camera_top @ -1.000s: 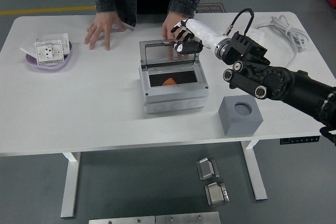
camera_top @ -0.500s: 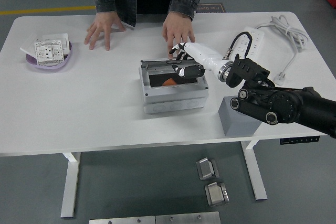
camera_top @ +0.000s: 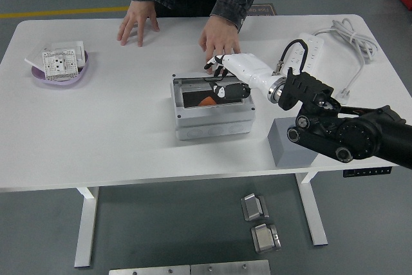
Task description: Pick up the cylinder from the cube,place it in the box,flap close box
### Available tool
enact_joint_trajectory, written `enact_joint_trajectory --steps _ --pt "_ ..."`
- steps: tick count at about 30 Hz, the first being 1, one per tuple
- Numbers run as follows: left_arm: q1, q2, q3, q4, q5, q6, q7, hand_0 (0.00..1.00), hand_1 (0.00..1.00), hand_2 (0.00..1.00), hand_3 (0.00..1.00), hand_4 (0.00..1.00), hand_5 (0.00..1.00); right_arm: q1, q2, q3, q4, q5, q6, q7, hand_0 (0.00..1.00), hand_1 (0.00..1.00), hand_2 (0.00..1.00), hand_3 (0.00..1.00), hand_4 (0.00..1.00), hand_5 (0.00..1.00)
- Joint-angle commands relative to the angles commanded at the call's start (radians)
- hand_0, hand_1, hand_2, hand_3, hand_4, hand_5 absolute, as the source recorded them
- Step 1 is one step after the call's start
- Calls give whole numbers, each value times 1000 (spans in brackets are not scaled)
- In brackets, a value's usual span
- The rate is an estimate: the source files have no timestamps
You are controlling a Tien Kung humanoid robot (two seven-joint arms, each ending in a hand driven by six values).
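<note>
- The right hand (camera_top: pixel 222 78), white with black fingertips, is held sideways over the grey box (camera_top: pixel 212 109), its fingers curled at the clear flap (camera_top: pixel 203 88), grasping nothing; the black right arm (camera_top: pixel 351 134) comes in from the table's right edge
- The box stands near the middle of the white table (camera_top: pixel 116 133), a little toward its right half; the flap is still partly raised, and the opening is uncovered
- Through the open top an orange piece shows inside the box, the cylinder (camera_top: pixel 206 102), lying in the dark interior just beside the hand's fingertips
- The grey cube (camera_top: pixel 283 145) sits close to the table's near edge, right of the box and apart from it; the arm's joints cover most of its top
- A person stands at the table's far edge in a dark jacket; one hand (camera_top: pixel 138 18) rests flat on the table near the far edge, left of centre; the other hand (camera_top: pixel 220 37) rests on the table just behind the box, close to the robot's fingers
- A purple dish (camera_top: pixel 59 75) with a white socket plate (camera_top: pixel 59 61) on it sits near the table's left edge
- A white power strip (camera_top: pixel 314 46) with its looped cable (camera_top: pixel 351 40) lies toward the far right corner
- The left arm does not appear in the view
</note>
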Motion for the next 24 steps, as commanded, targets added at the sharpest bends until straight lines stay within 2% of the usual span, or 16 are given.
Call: enact_joint_trajectory --steps 12,16,20,24 --pt "3 -4 2 0 -1 2 0 660 653 640 675 620 548 -52 -29 23 81 -66 -8 -27 611 571 622 822 490 333" --pt "5 -7 -4 1 13 5 4 660 653 640 674 619 547 -84 -49 80 101 -101 1 -48 585 567 614 816 483 348" --pt "9 -8 -1 1 15 11 8 659 653 640 674 618 546 -159 -104 179 142 -162 29 -85 575 562 609 823 479 347" --pt "18 -5 5 2 9 18 10 659 653 640 674 618 546 -262 -187 327 225 -244 83 -150 575 562 609 823 479 347"
